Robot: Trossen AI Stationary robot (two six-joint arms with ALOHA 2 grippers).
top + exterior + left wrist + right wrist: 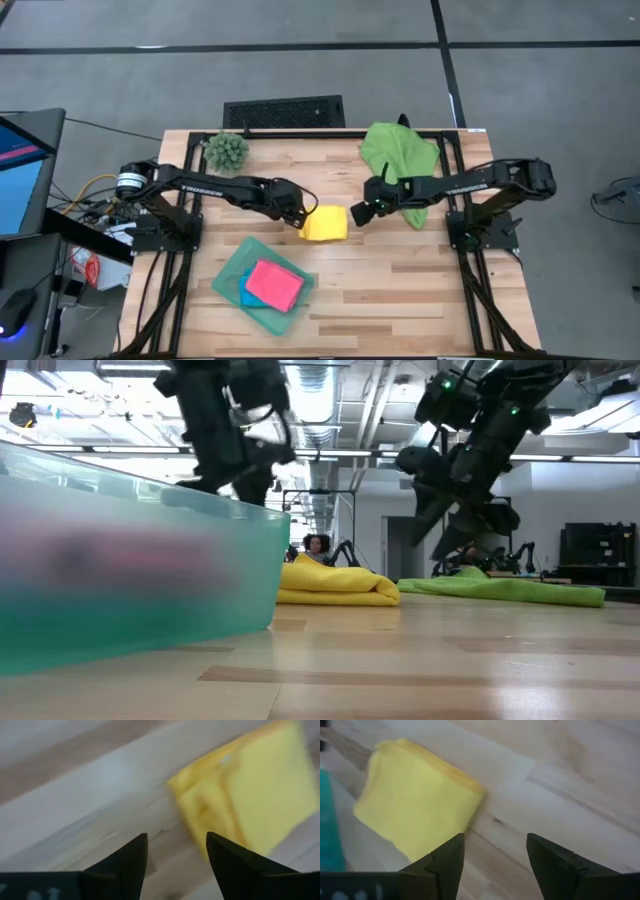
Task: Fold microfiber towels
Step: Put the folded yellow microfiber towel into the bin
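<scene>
Under the pink towel [273,284] in the teal tray [231,273], the blue towel [246,296] barely peeks out. Folded yellow towel [324,224] sits mid-table, nothing gripping it. Left gripper [296,217] hovers just beside its one edge, right gripper [362,213] near the other, both arms reaching inward, fingers spread and empty. Green towel [398,153] lies crumpled partly under the right arm.

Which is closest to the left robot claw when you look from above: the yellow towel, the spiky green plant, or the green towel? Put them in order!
From the left gripper:
1. Yellow towel, folded, right beside it at the table's middle.
2. Spiky green plant, at the table's back left corner.
3. Green towel, crumpled on the back right, under the right arm.
</scene>
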